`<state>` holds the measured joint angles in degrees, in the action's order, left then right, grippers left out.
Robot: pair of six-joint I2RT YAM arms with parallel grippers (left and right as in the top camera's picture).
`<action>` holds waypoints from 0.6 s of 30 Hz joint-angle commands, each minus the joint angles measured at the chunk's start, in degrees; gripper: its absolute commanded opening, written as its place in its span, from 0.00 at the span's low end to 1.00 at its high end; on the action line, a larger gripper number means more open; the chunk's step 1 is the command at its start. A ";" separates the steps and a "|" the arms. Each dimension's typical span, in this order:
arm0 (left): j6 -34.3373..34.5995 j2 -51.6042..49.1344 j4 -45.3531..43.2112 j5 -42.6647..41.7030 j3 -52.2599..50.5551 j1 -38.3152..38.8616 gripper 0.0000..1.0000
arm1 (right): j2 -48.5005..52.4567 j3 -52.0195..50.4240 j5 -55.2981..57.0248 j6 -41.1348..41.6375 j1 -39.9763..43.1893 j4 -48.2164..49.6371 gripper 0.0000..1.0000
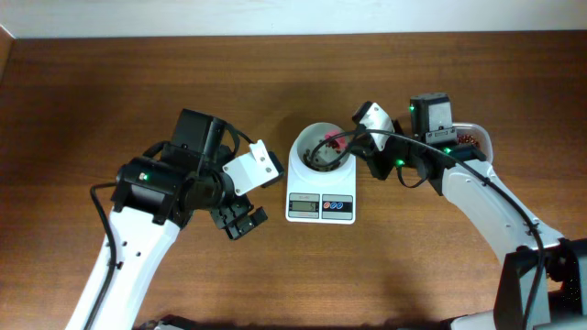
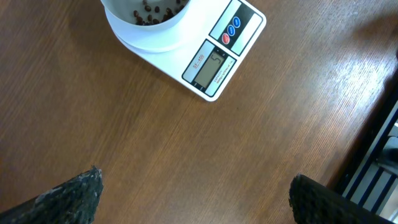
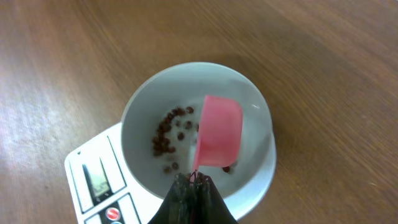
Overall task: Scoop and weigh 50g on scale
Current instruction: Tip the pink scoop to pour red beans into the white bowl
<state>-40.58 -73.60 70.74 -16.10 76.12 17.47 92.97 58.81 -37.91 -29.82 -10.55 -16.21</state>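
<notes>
The white scale (image 1: 320,208) stands mid-table with a round white bowl (image 1: 299,154) on its platform. A thin scatter of reddish-brown beans (image 3: 166,135) lies in the bowl, also seen in the left wrist view as beans (image 2: 149,11). My right gripper (image 3: 198,182) is shut on the handle of a pink measuring spoon (image 3: 219,132), which hangs tipped on its side over the bowl's inside. My left gripper (image 2: 196,196) is open and empty over bare wood, left of and nearer than the scale (image 2: 214,62). The scale's display (image 3: 98,177) is lit, reading 5.
A clear plastic tub (image 1: 470,139) holding more beans sits at the right, mostly hidden behind my right arm. The wooden tabletop (image 1: 110,92) stretches to the left and front of the scale. A dark table edge runs along the lower right of the left wrist view.
</notes>
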 commanded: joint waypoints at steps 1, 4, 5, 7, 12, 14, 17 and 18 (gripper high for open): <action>-0.92 0.55 0.07 -0.85 1.40 -0.39 0.99 | 0.33 -0.42 -4.83 -1.84 -0.44 -0.55 0.04; -0.92 0.55 0.07 -0.85 1.40 -0.39 0.99 | 0.33 -0.42 -1.03 -4.31 -0.42 0.66 0.04; -0.92 0.55 0.07 -0.85 1.40 -0.39 0.99 | 0.33 -0.42 0.31 -4.31 -0.44 1.05 0.04; -0.92 0.55 0.07 -0.85 1.40 -0.39 0.99 | 0.31 -0.42 -6.62 -4.33 -0.44 0.44 0.04; -0.92 0.55 0.07 -0.85 1.40 -0.39 0.99 | 0.31 -0.42 -2.01 -4.31 -0.44 0.87 0.04; -0.92 0.55 0.07 -0.85 1.40 -0.39 0.99 | 0.31 -0.42 -8.55 -4.57 -0.44 0.28 0.04; -0.92 0.55 0.04 -0.85 1.40 -0.39 0.99 | 0.31 -0.42 -1.05 -4.31 -0.44 0.28 0.04; -0.92 0.55 0.07 -0.85 1.40 -0.39 0.99 | 0.31 -0.42 -5.86 -4.42 -0.42 -0.70 0.04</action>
<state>-40.58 -73.60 70.74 -16.10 76.27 17.47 92.97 58.78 -40.38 -33.65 -10.59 -15.75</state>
